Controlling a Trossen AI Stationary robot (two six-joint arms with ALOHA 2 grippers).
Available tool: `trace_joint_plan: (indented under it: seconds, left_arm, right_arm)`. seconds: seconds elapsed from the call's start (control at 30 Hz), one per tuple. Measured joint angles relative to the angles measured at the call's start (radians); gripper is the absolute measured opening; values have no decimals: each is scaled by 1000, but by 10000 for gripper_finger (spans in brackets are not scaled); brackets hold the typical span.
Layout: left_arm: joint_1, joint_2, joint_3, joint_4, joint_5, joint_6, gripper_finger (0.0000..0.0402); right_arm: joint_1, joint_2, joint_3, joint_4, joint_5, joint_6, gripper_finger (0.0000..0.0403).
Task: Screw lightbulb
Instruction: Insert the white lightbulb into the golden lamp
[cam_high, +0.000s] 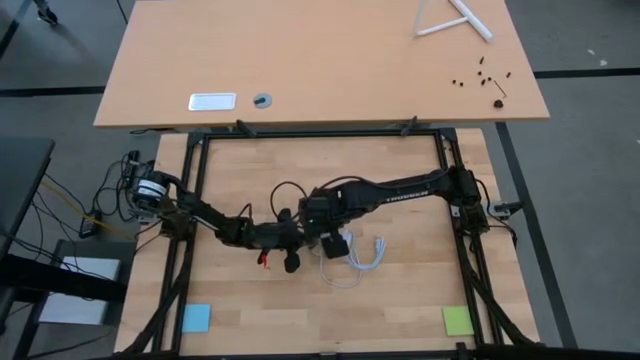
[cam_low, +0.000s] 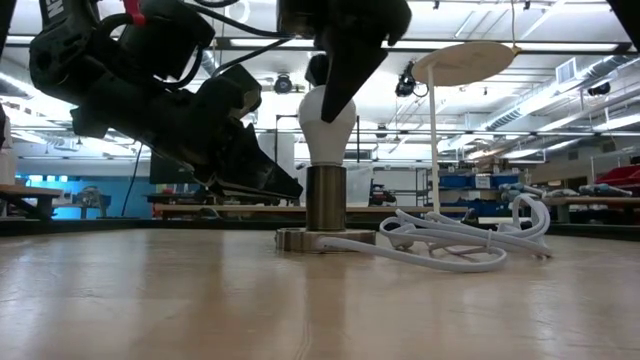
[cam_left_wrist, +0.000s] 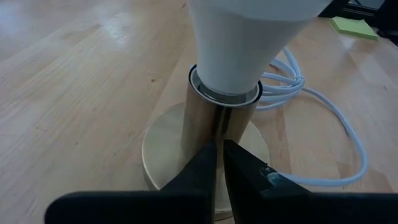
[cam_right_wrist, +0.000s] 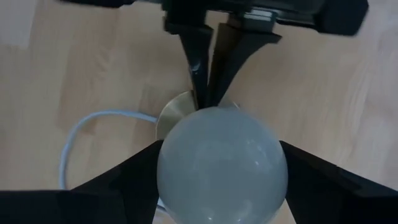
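Note:
The white frosted lightbulb (cam_low: 327, 125) stands upright with its base in the metal socket (cam_low: 325, 200), a shiny tube on a round disc foot (cam_low: 298, 240) that rests on the wooden table. My right gripper (cam_right_wrist: 222, 155) comes down over the bulb, one finger on each side of its round top. My left gripper (cam_left_wrist: 219, 165) reaches in low from the table's left, its fingers shut, with their tips at the socket tube. The socket's white cable (cam_low: 450, 245) lies coiled on the table to the right. My right gripper holds the bulb's wide round top (cam_right_wrist: 186, 155) between its two fingers, coming from above and pointing steeply down. The bulb stays upright, its base in the socket. My left gripper presses its shut fingertips (cam_left_wrist: 205, 165) against the side of the socket tube (cam_left_wrist: 217, 127), slanting down from the table's left. The socket stays on its disc foot.
Loops of white cable (cam_high: 365, 255) lie right of the socket. A blue note (cam_high: 196, 317) and a green note (cam_high: 458, 320) sit near the table's near edge. A second desk (cam_high: 320, 60) lies beyond the far edge.

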Motion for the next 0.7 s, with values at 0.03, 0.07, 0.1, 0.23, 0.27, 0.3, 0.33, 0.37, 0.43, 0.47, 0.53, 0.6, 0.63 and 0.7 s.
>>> trace_joint_plan:
  seconds: [0.03, 0.07, 0.1, 0.23, 0.27, 0.3, 0.33, 0.37, 0.43, 0.47, 0.53, 0.6, 0.63, 0.7]
  left_arm:
    - [0, 0, 0, 0, 0, -1, 35]
    - [0, 0, 0, 0, 0, -2, 35]
    - [0, 0, 0, 0, 0, -2, 35]
    - [0, 0, 0, 0, -2, -13, 35]
    - [0, 0, 0, 0, -6, -15, 35]
    - [0, 0, 0, 0, -8, -17, 35]
    - [0, 0, 0, 0, -9, -17, 35]
    - [0, 0, 0, 0, -9, -17, 35]
    - [0, 0, 0, -2, -11, -17, 35]
    - [0, 0, 0, -4, -11, -17, 35]
    - [0, 0, 0, -8, -11, -16, 35]
    - [0, 0, 0, -12, -11, -16, 35]
    - [0, 0, 0, -14, -11, -16, 35]
    - [0, 0, 0, -15, -14, -16, 35]
  right_arm:
    - [-2, 0, 0, 0, 0, 32, 287]
    - [-4, 0, 0, 0, 0, 67, 287]
    - [-6, 0, 0, 0, 0, 103, 287]
    - [-11, 0, 1, 0, 1, 287, 287]
    - [-11, 0, 1, 0, 2, 335, 288]
    - [-12, -1, 1, 1, 3, 374, 290]
    - [-12, -1, 1, 3, 7, 401, 292]
    - [-10, -1, 1, 5, 16, 418, 295]
    - [1, -1, 0, 7, 48, 436, 303]
    - [5, -1, 0, 9, 64, 436, 308]
    - [14, -1, -1, 11, 78, 423, 320]
    - [21, -1, -1, 16, 81, 383, 333]
    - [24, -1, -1, 20, 82, 359, 339]
    - [28, -1, -1, 27, 86, 310, 348]
